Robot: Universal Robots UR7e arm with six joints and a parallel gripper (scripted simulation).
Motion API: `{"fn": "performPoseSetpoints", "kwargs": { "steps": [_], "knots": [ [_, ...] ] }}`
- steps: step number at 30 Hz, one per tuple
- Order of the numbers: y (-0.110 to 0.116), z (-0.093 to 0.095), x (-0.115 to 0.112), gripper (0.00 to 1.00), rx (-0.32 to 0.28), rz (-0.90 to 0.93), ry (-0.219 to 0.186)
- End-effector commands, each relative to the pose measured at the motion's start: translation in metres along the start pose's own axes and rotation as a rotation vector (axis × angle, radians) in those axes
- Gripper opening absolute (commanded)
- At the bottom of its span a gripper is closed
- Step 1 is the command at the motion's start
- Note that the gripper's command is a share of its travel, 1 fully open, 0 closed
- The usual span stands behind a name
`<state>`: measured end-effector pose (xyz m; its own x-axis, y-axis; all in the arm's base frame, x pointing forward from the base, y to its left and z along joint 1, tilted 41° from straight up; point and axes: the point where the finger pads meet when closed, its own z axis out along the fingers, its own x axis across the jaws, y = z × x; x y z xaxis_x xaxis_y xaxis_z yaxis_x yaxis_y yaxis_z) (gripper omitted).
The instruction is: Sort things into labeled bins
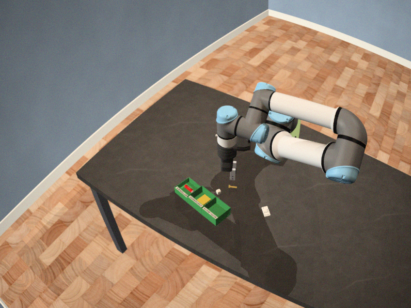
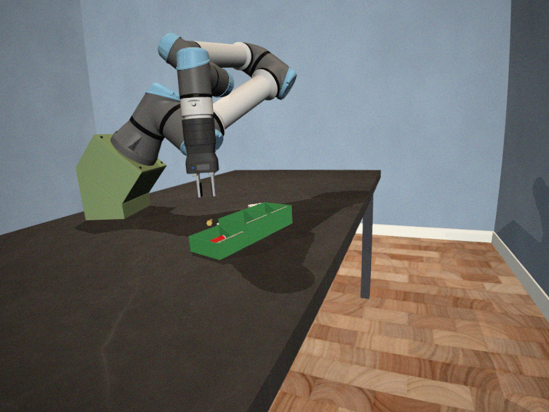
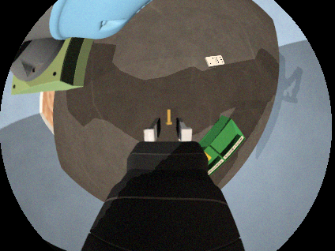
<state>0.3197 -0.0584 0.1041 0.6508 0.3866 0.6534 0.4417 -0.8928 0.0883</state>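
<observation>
Bins [image 1: 212, 216]: red piece [image 1: 188, 188], yellow piece [image 1: 204, 199], third compartment bare.

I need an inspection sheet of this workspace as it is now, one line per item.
Surface: dark table, shadows on it.
Job's things: green three-part bin; red piece in one end part, yellow piece in the middle, other end part bare. On the table: brass bolt, small white cube, white domino.
Clutter: nothing seen.
Grippers: gripper above the bolt, jaws partly open, holding nothing.
Cables: nothing seen.
Surroundings: green arm pedestal, wood floor, blue walls.
</observation>
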Motion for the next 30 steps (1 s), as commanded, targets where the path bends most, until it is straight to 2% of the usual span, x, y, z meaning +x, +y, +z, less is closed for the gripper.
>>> {"fn": "performPoseSetpoints", "kwargs": {
  "steps": [1, 3, 14, 16, 20, 30],
  "knots": [
    [0.0, 0.0, 0.0, 0.62, 0.0, 0.0, 0.0],
    [0.0, 0.0, 0.0, 0.62, 0.0, 0.0, 0.0],
    [0.001, 0.044, 0.0, 0.62, -0.001, 0.0, 0.0],
    [0.001, 0.044, 0.0, 0.62, -0.001, 0.0, 0.0],
    [0.002, 0.06, 0.0, 0.62, -0.001, 0.0, 0.0],
    [0.005, 0.061, 0.001, 0.62, -0.001, 0.0, 0.0]
  ]
}}
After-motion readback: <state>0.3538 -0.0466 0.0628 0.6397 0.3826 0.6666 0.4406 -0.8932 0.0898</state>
